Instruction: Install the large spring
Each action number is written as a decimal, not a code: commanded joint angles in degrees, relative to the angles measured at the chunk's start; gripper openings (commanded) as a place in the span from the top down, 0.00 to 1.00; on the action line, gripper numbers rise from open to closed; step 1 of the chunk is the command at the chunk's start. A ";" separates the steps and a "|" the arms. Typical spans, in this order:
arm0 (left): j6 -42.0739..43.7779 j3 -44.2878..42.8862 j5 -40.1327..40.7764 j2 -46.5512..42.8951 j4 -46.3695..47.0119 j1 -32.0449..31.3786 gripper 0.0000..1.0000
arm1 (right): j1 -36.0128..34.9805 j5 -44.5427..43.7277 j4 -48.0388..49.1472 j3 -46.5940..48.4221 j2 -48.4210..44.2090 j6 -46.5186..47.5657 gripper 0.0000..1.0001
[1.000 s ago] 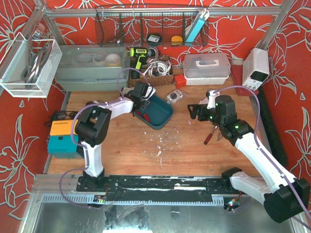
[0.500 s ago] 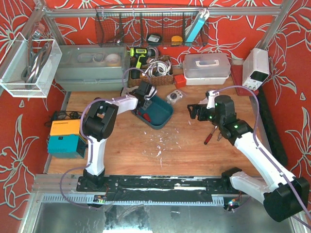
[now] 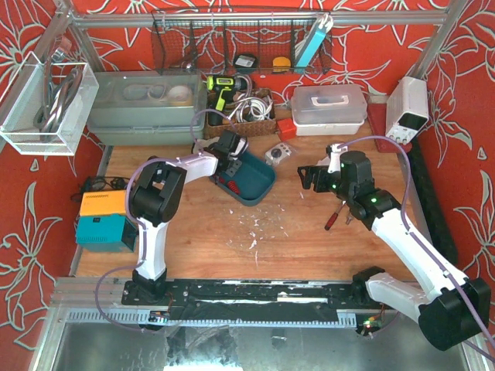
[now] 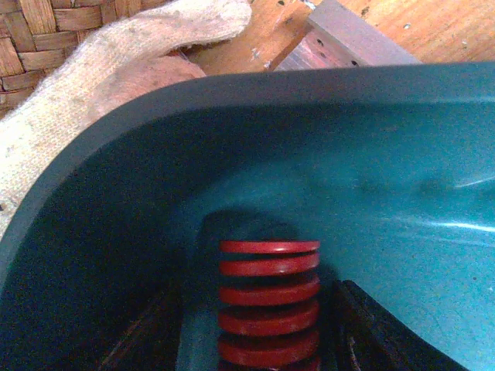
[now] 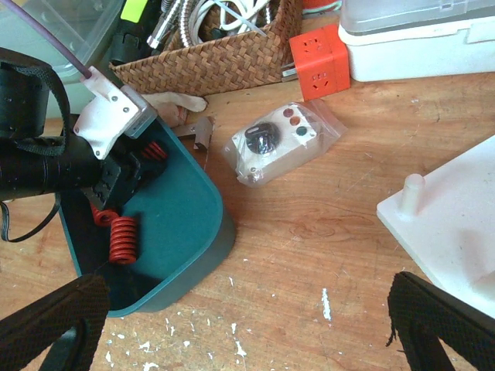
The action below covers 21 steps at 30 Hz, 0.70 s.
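A teal tray (image 3: 261,188) sits at the middle back of the table. My left gripper (image 3: 227,165) reaches into its far left corner. In the left wrist view a large red spring (image 4: 268,297) lies between the two dark fingers (image 4: 363,332), with a small gap on each side, so the jaws are open around it. The right wrist view shows the tray (image 5: 182,205), the left gripper (image 5: 128,171), and two more red springs (image 5: 122,239) loose in the tray. My right gripper (image 5: 247,325) is open and empty above the bare wood. A white block with a peg (image 5: 448,209) lies to its right.
A bagged control box (image 5: 278,143), an orange cube (image 5: 319,60), a wicker basket (image 5: 216,62) and a white glove (image 4: 93,93) lie behind the tray. A white lidded box (image 3: 329,108) stands at the back. A red-handled screwdriver (image 3: 332,216) lies by the right arm.
The left arm swung its elbow up and right, and its gripper shifted slightly deeper into the tray's far left corner. The right arm has barely moved.
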State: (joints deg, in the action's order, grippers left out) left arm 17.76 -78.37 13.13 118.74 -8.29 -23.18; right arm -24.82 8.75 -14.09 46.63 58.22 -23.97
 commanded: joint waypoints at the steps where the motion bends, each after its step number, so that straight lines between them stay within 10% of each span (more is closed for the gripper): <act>1: -1.37 0.24 0.96 3.15 -5.31 0.54 0.46 | -0.28 -1.46 0.77 -0.52 0.17 -0.17 0.01; 21: -4.93 5.78 -5.29 -1.67 -2.89 0.59 0.75 | -0.32 -1.66 0.91 -0.71 0.01 -0.29 0.01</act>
State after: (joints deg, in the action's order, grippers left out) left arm 14.66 -76.58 12.19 118.04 -7.42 -22.87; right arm -24.82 8.58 -14.09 46.63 58.24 -23.99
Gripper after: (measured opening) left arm 0.318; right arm 0.989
